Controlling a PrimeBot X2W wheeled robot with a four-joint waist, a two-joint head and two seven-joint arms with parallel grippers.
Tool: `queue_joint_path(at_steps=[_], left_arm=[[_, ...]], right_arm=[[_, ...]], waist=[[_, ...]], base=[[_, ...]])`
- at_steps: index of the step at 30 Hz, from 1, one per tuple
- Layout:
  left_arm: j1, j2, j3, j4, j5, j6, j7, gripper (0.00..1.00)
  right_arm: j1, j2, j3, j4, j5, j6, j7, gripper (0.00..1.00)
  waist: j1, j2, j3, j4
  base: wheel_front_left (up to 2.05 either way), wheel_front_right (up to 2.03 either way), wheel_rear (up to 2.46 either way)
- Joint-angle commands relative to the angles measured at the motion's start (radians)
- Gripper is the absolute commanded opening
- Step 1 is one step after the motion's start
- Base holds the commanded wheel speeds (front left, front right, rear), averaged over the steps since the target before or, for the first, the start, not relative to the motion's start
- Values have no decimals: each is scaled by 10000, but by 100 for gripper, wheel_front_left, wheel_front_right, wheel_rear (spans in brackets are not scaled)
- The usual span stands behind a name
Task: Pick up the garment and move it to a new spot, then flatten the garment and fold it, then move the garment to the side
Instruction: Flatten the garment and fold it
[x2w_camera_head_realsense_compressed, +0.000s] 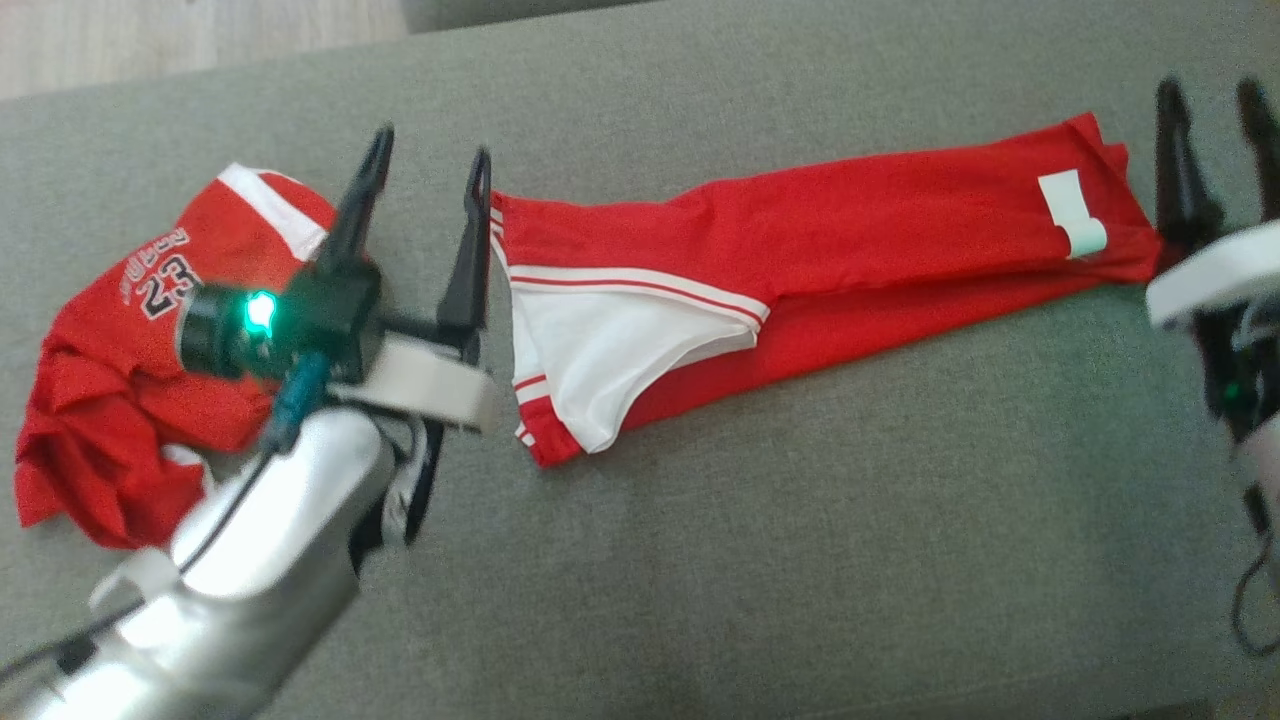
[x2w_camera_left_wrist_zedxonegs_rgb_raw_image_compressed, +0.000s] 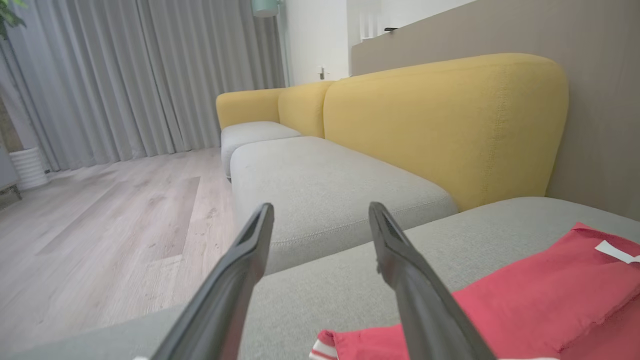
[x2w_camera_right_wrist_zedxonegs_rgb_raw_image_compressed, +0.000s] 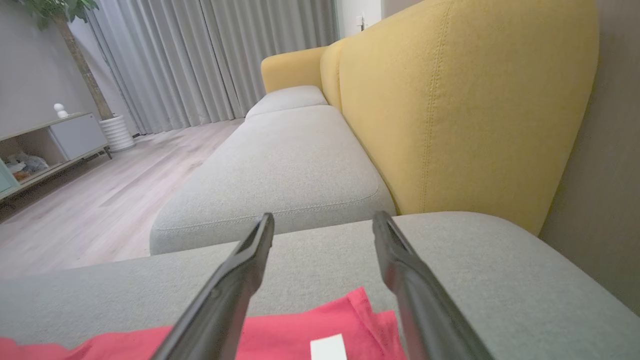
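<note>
The left gripper (x2w_camera_head_realsense_compressed: 434, 150), its two dark fingers spread apart and empty, hangs just beside the white-trimmed end of the long red fabric garment (x2w_camera_head_realsense_compressed: 850, 240). The garment lies folded lengthwise across the grey fabric sofa cushion (x2w_camera_head_realsense_compressed: 800, 560). The right gripper (x2w_camera_head_realsense_compressed: 1210, 92), likewise spread and empty, sits at the garment's other end, near its white label (x2w_camera_head_realsense_compressed: 1068, 200). A crumpled red numbered jersey (x2w_camera_head_realsense_compressed: 110, 400) lies partly hidden behind the left gripper. Farther off stand yellow upholstered backrests (x2w_camera_left_wrist_zedxonegs_rgb_raw_image_compressed: 440, 125).

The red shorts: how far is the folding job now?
Done, it seems: the red shorts lie stretched flat on the cushion, apparently folded once lengthwise. In hand: the left gripper and right gripper hover open at either end, holding nothing. Left: probably another fold, then the move aside.
</note>
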Motion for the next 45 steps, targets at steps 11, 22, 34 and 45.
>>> queue_joint_path(at_steps=[11,22,34,45], left_arm=[[3773,-1608,3679,-558,2082,-580,-191,100],[4499,-2843,5677,-467,3531,-2248,-192,100],[3881,-3406,6187,-122,4502,-3147,-192,100],[3694,-3737,6446,25,4902,-3598,-193,100]], right_arm=[[4485,2810,-3386,-3627,-3229,-9,-122,100],[4672,3166,-4004,-4436,-4292,-9,338,100],[2199,2391,-5943,-2826,-4903,-9,2585,100],[708,2281,-7729,-206,-6638,-9,3611,100]], waist=[[1,-1,-713,354],[1,-1,-137,432],[1,-1,1183,760],[1,-1,1513,1024]], base=[[0,0,0],[0,0,0],[0,0,0],[0,0,0]])
